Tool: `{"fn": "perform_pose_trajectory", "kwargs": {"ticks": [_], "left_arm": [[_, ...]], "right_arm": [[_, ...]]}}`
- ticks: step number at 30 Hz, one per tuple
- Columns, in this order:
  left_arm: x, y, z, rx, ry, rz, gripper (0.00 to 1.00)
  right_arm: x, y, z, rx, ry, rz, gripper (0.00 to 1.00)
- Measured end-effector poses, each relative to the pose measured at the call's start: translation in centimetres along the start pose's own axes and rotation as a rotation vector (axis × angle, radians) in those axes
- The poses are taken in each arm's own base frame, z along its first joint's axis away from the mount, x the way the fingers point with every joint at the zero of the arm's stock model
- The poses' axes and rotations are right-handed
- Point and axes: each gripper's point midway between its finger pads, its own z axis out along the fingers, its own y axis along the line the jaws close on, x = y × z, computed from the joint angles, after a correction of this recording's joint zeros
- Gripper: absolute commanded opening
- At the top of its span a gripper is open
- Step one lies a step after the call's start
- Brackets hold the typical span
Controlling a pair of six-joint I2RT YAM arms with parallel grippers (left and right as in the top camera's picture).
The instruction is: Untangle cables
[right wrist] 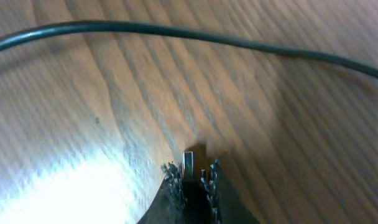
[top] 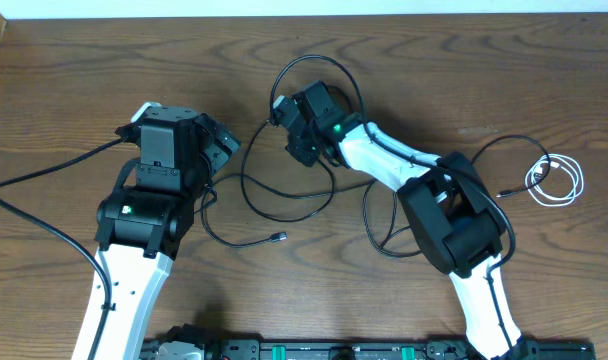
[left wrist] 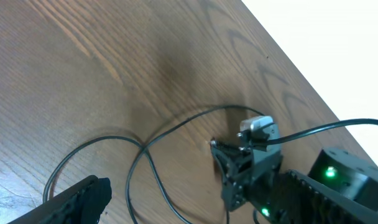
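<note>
Black cables [top: 284, 205] lie in crossing loops on the wooden table between my two arms, and one plug end [top: 279, 237] rests free near the front. A white cable [top: 554, 182] sits coiled at the far right. My right gripper [top: 289, 130] is down at the far loop, shut on a black cable's small metal plug [right wrist: 188, 160], which shows between its jaws [right wrist: 192, 171]. Another black strand [right wrist: 176, 31] crosses the table ahead of it. My left gripper [top: 222, 145] stands open beside the loops, holding nothing. Both of its fingers [left wrist: 83, 196] show in the left wrist view.
A second black plug end [top: 502, 190] lies next to the right arm [top: 454, 215]. Thick black arm wiring [top: 44, 175] trails off to the left. The table's far edge [top: 304, 14] runs along the top.
</note>
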Motion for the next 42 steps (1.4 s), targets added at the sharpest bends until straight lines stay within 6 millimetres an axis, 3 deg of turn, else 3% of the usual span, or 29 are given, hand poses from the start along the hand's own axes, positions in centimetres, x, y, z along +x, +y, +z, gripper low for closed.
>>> {"fn": "perform_pose_trajectory", "kwargs": {"ticks": [2,5,9,13,16,19,25,29,31,37,40,42], "left_arm": [[0.0,0.0,0.0,0.000,0.000,0.000,0.90],[0.0,0.0,0.0,0.000,0.000,0.000,0.90],[0.0,0.0,0.0,0.000,0.000,0.000,0.90],[0.0,0.0,0.0,0.000,0.000,0.000,0.90],[0.0,0.0,0.0,0.000,0.000,0.000,0.89],[0.0,0.0,0.0,0.000,0.000,0.000,0.90],[0.0,0.0,0.0,0.000,0.000,0.000,0.89],[0.0,0.0,0.0,0.000,0.000,0.000,0.90],[0.0,0.0,0.0,0.000,0.000,0.000,0.90],[0.0,0.0,0.0,0.000,0.000,0.000,0.89],[0.0,0.0,0.0,0.000,0.000,0.000,0.90],[0.0,0.0,0.0,0.000,0.000,0.000,0.90]], "right_arm": [[-0.5,-0.5,-1.3,0.007,0.006,0.011,0.01],[-3.0,-2.0,-4.7,0.034,-0.033,0.029,0.01],[-8.0,-4.6,-12.9,0.105,-0.161,0.050,0.01],[-11.2,-7.2,-22.1,0.189,-0.309,0.074,0.01],[-11.6,-9.7,-27.4,0.260,-0.386,0.107,0.01],[-10.4,-13.3,-31.0,0.338,-0.420,0.158,0.01],[-3.4,-23.0,-34.2,0.531,-0.353,0.330,0.01],[3.1,-29.4,-36.2,0.668,-0.283,0.464,0.01],[7.3,-32.4,-37.4,0.740,-0.236,0.542,0.01],[19.3,-38.3,-39.9,0.878,-0.110,0.764,0.01],[25.8,-39.8,-40.4,0.912,-0.049,0.907,0.01],[28.9,-40.0,-40.3,0.915,-0.020,0.995,0.01]]}}
